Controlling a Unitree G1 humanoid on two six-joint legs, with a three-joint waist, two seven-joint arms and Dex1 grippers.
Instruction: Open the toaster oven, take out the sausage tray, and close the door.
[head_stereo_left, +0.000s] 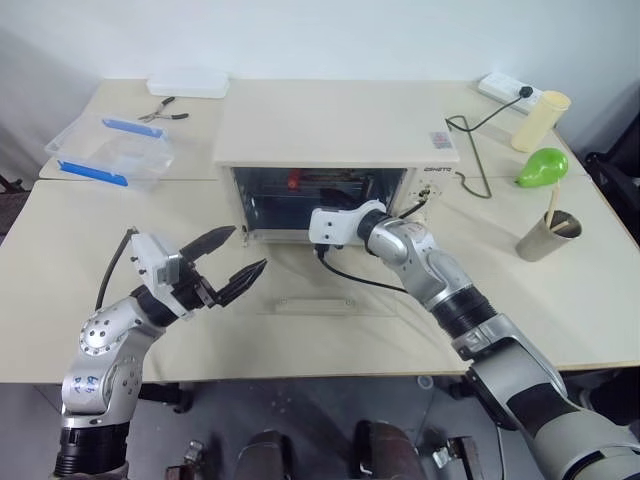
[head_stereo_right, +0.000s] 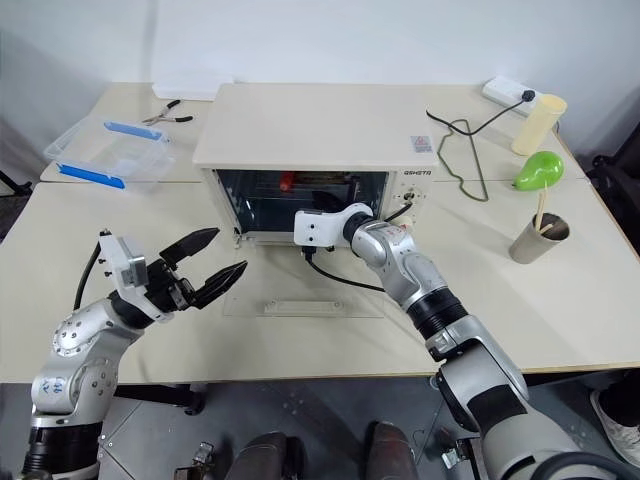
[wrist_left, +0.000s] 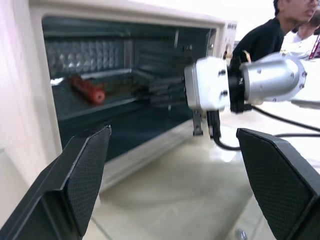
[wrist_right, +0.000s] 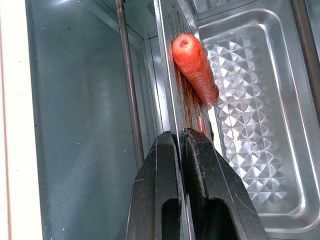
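Right wrist view shows the right pincer (wrist_right: 181, 137) pinched narrow on the front edge of the sausage tray (wrist_right: 176, 100), its 2 black fingers pressed together with the thin metal rim between them. The tray sits inside the toaster oven (head_stereo_left: 335, 125), and 1 red sausage (wrist_right: 196, 67) lies on its stained bottom. The door (head_stereo_left: 318, 301) lies folded down flat on the tabletop (head_stereo_left: 120, 250) in front of the oven. The left pincer (head_stereo_left: 240, 255) hovers in front of the oven's left corner, fingers spread wide and holding nothing. Well to the left of the oven stands a clear plastic box (head_stereo_left: 110, 150) with blue clips. A small label (head_stereo_left: 442, 140) sits on the oven's top, and dark brand lettering on its right front panel is too small to read.
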